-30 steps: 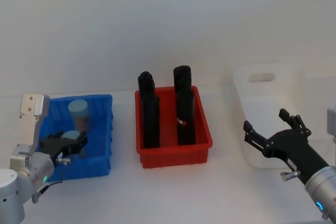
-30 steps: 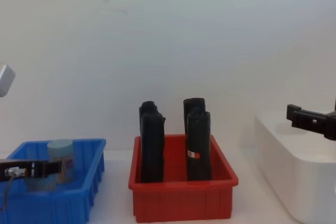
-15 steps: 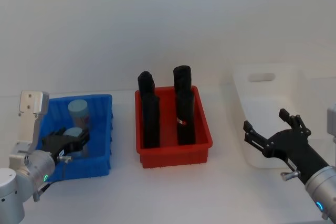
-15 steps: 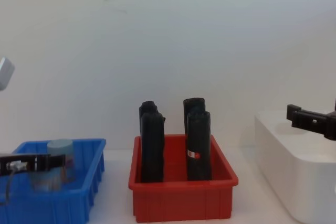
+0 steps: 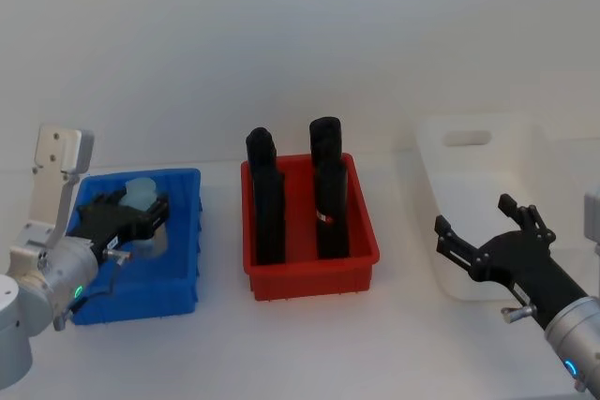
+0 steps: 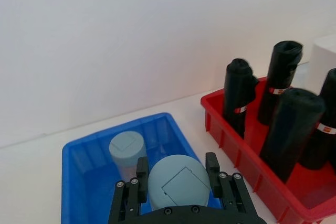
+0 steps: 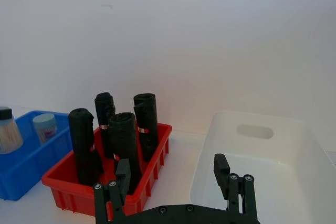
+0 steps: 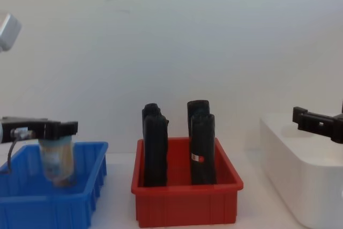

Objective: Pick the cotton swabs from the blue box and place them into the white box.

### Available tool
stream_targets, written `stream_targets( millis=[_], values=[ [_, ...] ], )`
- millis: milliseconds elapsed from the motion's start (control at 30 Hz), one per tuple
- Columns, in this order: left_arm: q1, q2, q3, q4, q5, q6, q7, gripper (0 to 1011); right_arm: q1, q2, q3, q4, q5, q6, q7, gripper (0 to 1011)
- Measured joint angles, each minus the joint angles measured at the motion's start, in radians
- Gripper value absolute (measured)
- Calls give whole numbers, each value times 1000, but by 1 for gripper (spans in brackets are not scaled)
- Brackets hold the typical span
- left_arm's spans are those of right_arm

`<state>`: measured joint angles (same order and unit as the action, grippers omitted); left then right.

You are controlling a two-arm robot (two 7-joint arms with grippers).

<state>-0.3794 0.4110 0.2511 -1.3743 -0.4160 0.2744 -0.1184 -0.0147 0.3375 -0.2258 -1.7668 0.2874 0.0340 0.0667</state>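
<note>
Left gripper (image 6: pixel 177 163) is clamping one jar of cotton swabs (image 8: pixel 56 159) by its pale blue lid, a finger pressing on each side. The jar is hanging roughly upright over the blue box (image 5: pixel 150 304). In the chest view its lower part is sitting below the rim line, inside the walls. Cannot tell whether the base is touching the box floor.

A second jar (image 6: pixel 127 149) is standing upright on the floor of the blue box, just behind the held one and nearer the back wall. Whether the two are touching cannot be told.

Right gripper (image 5: pixel 473 214) is hovering at the near side of the white box (image 5: pixel 450 185), fingers spread apart and holding nothing. In the right wrist view the inside of the white box is showing bare white.

The red bin (image 5: pixel 309 280) is sitting on the counter (image 5: pixel 328 344) between the blue box and the white box, apart from both. Four tall black rolls (image 5: pixel 267 203) are standing upright in it, in two rows. The blue box is lying to the robot's left and the white box to its right.
</note>
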Motion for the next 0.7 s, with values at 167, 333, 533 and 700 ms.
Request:
stream_targets(
  millis=[167, 333, 533, 700],
  values=[
    [2, 13, -4, -57, 20, 30, -40, 659, 0, 0, 0, 0, 0, 0, 0, 1001],
    [0, 24, -6, -106, 31, 61, -84, 659, 0, 0, 0, 0, 0, 0, 0, 1001],
    [-7, 36, -9, -161, 37, 109, -149, 659, 0, 0, 0, 0, 0, 0, 0, 1001],
    [-16, 44, -9, -199, 37, 146, -212, 659, 0, 0, 0, 0, 0, 0, 0, 1001]
  ],
)
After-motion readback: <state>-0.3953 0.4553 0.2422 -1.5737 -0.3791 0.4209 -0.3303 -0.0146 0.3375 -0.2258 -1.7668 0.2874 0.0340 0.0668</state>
